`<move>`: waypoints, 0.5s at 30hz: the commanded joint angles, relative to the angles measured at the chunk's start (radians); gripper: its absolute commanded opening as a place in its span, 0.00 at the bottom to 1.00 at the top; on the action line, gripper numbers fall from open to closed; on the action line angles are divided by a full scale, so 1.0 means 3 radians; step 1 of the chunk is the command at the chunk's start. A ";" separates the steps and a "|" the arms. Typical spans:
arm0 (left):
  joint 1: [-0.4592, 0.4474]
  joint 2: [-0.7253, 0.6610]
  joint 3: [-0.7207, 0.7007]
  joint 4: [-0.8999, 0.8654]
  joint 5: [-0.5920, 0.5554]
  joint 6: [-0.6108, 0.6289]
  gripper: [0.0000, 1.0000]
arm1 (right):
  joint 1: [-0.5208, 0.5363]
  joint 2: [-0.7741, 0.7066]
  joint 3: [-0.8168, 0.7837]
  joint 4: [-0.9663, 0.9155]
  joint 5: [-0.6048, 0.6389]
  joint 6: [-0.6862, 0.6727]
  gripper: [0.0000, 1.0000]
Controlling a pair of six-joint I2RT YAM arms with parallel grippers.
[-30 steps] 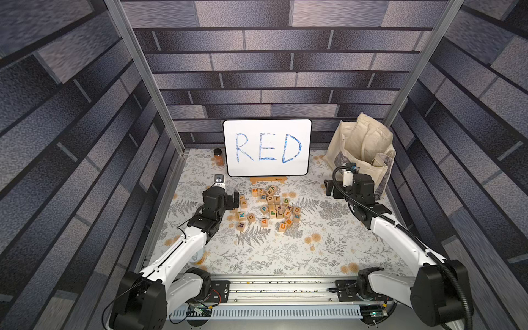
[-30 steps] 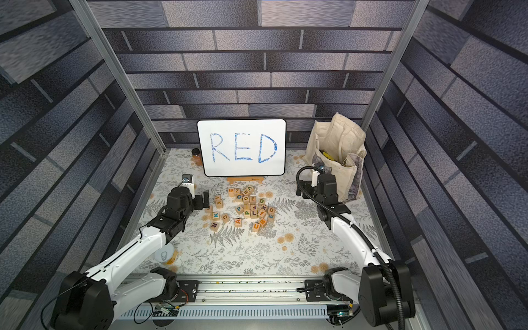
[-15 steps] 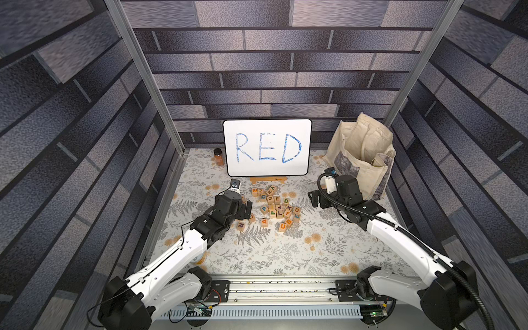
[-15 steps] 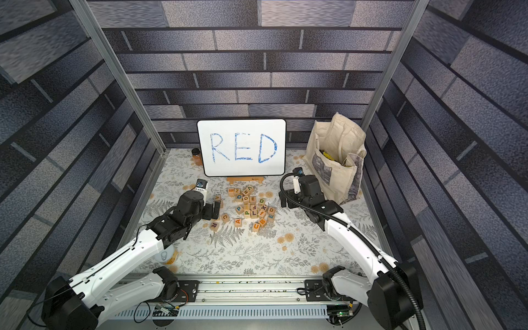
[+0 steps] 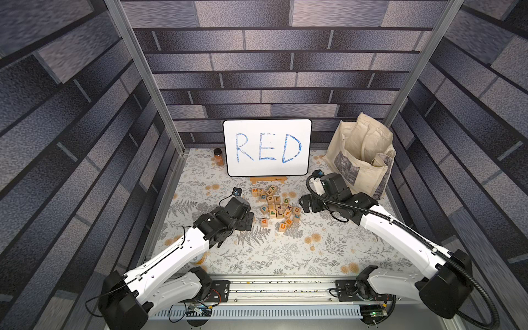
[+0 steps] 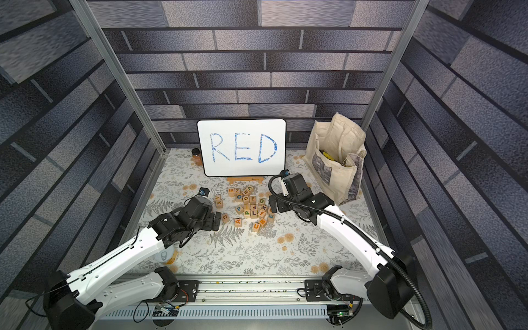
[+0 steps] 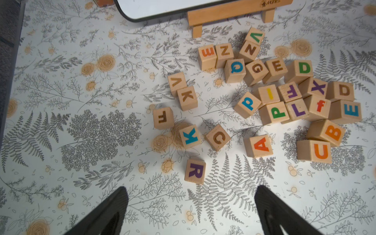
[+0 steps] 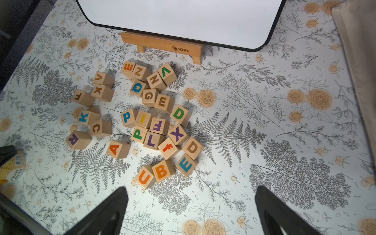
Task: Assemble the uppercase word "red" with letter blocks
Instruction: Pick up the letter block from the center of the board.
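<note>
The letter blocks (image 5: 275, 207) lie scattered mid-table. The purple R (image 7: 195, 171) sits alone at the pile's near-left edge, just ahead of my left gripper (image 7: 191, 193), which is open and empty. The R (image 8: 78, 139) also shows in the right wrist view. The green D (image 8: 180, 114) and blue-green E (image 8: 186, 164) lie on the pile's right side, the E close to my right gripper (image 8: 191, 193), open and empty. In both top views the left gripper (image 5: 250, 221) is left of the pile and the right gripper (image 6: 273, 204) is right of it. These three cubes lie apart, forming no word "red".
A white board (image 5: 267, 151) with "RED" handwritten leans on a wooden stand (image 5: 268, 180) behind the pile. A canvas bag (image 5: 363, 154) stands at the back right, a brown jar (image 5: 219, 156) at the back left. A round tub (image 6: 165, 255) lies under the left arm.
Both arms have swung inward toward the pile: the left gripper only a little, and mostly back toward me, the right gripper from beside the bag. Both stayed open. No block has moved.
</note>
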 commanded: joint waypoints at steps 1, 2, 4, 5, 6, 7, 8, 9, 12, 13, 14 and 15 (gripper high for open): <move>0.0039 0.0074 0.0129 -0.0280 0.0202 -0.0168 1.00 | 0.0029 0.0111 0.0219 -0.0305 -0.0157 0.0155 1.00; 0.0051 0.0104 0.0125 -0.0288 0.0252 -0.0173 1.00 | 0.0036 0.0142 0.0241 -0.0339 -0.0180 0.0175 1.00; 0.0098 0.0184 0.0115 -0.0296 0.0379 -0.0207 1.00 | 0.0056 0.0184 0.0251 -0.0375 -0.0231 0.0221 1.00; 0.0129 0.0227 0.0115 -0.0299 0.0437 -0.0224 1.00 | 0.0065 0.0198 0.0260 -0.0392 -0.0256 0.0238 1.00; 0.0169 0.0283 0.0119 -0.0316 0.0531 -0.0244 1.00 | 0.0067 0.0216 0.0269 -0.0407 -0.0307 0.0262 1.00; 0.0236 0.0348 0.0140 -0.0332 0.0627 -0.0264 1.00 | 0.0072 0.0236 0.0282 -0.0433 -0.0390 0.0263 1.00; 0.0284 0.0417 0.0171 -0.0368 0.0679 -0.0283 1.00 | 0.0073 0.0260 0.0301 -0.0463 -0.0460 0.0258 1.00; 0.0326 0.0498 0.0208 -0.0405 0.0698 -0.0308 1.00 | 0.0080 0.0291 0.0326 -0.0509 -0.0515 0.0260 1.00; 0.0418 0.0745 0.0364 -0.0542 0.0766 -0.0310 1.00 | 0.0147 0.0342 0.0372 -0.0638 -0.0557 0.0263 1.00; 0.0440 0.0824 0.0415 -0.0568 0.0793 -0.0291 1.00 | 0.0183 0.0333 0.0372 -0.0651 -0.0552 0.0265 1.00; 0.0458 0.0914 0.0468 -0.0597 0.0791 -0.0297 1.00 | 0.0220 0.0320 0.0367 -0.0660 -0.0550 0.0264 1.00; 0.0483 0.1002 0.0529 -0.0642 0.0833 -0.0293 1.00 | 0.0256 0.0308 0.0371 -0.0668 -0.0539 0.0262 1.00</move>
